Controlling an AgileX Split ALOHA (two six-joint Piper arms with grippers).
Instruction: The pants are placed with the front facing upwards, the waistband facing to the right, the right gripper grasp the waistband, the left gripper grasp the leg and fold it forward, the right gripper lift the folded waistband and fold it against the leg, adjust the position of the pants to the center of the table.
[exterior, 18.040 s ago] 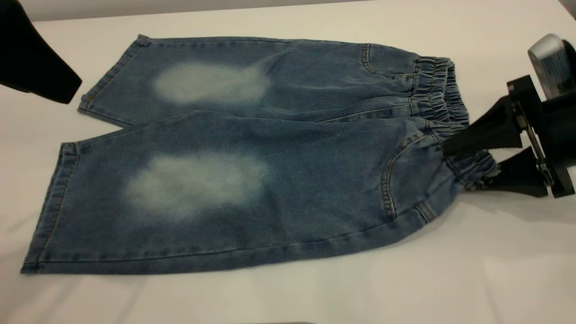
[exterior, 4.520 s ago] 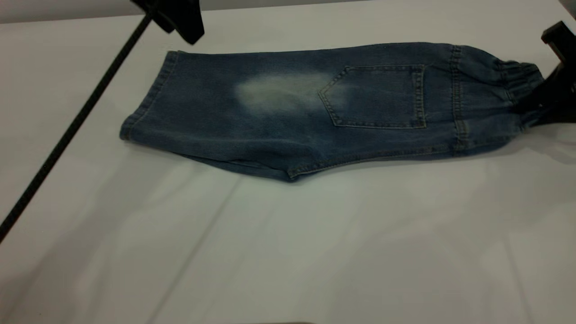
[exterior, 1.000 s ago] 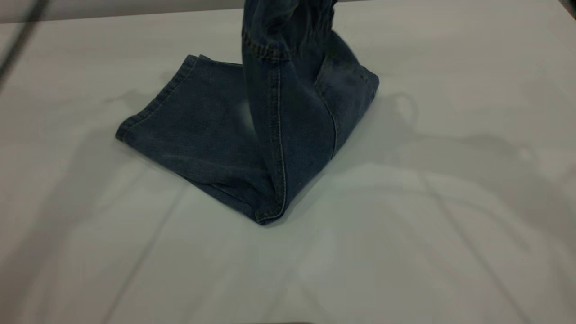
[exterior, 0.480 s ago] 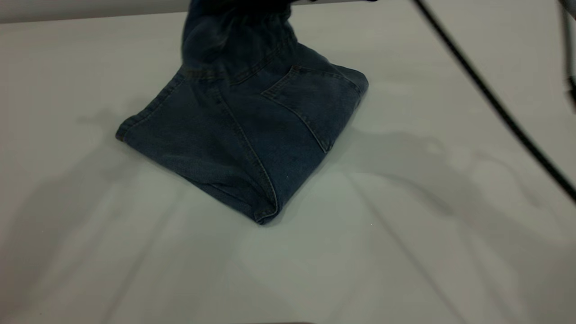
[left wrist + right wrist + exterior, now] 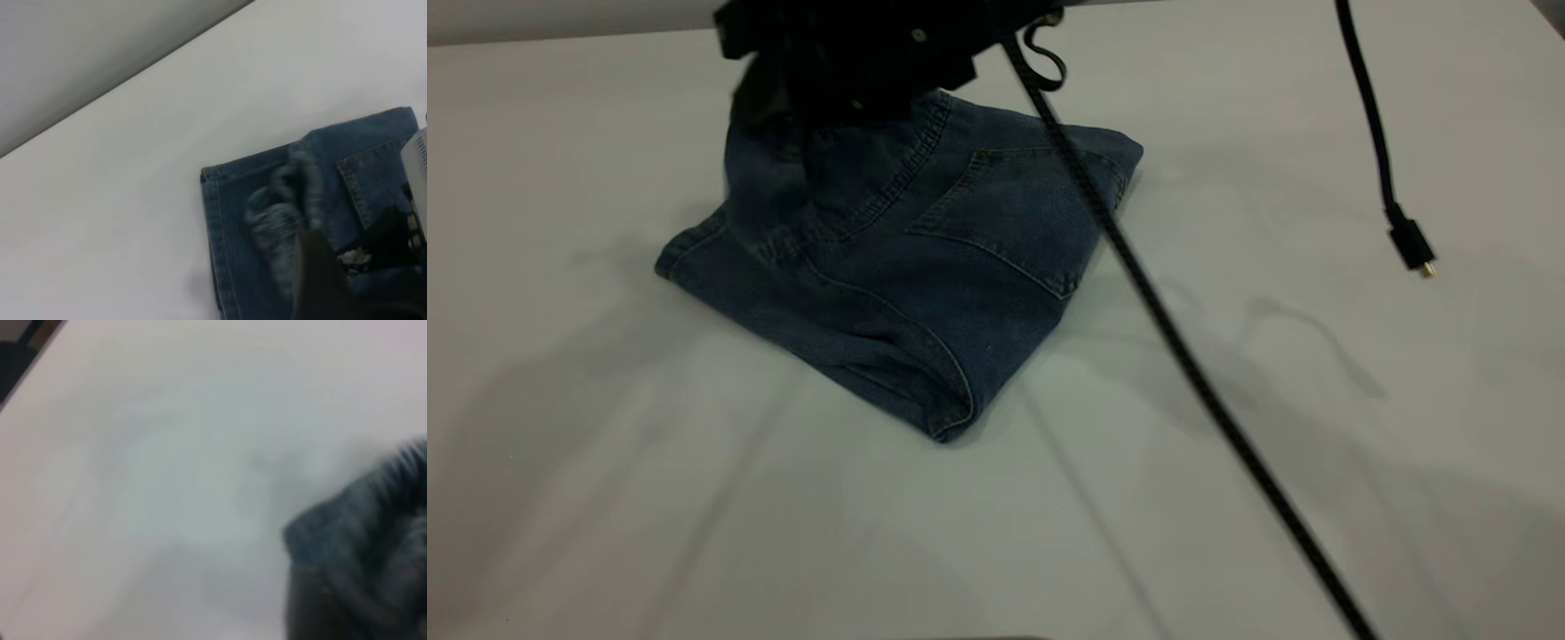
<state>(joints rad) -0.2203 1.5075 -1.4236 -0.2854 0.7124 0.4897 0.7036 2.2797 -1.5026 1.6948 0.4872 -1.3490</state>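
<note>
Toward the far edge of the table (image 5: 1316, 462), left of its middle, the right gripper (image 5: 845, 67) has come down over the pants (image 5: 925, 284), carrying the waistband (image 5: 287, 207) across onto the leg, where half a second ago it hung higher and draped. Its jaws are half open at the waistband, though the contact is partly hidden. The second fold looks nearly laid, leaving release and centring the pants; the left gripper is out of sight.

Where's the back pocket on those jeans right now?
In the exterior view, the patch pocket faces up on the folded pants, right of the right gripper.
</note>
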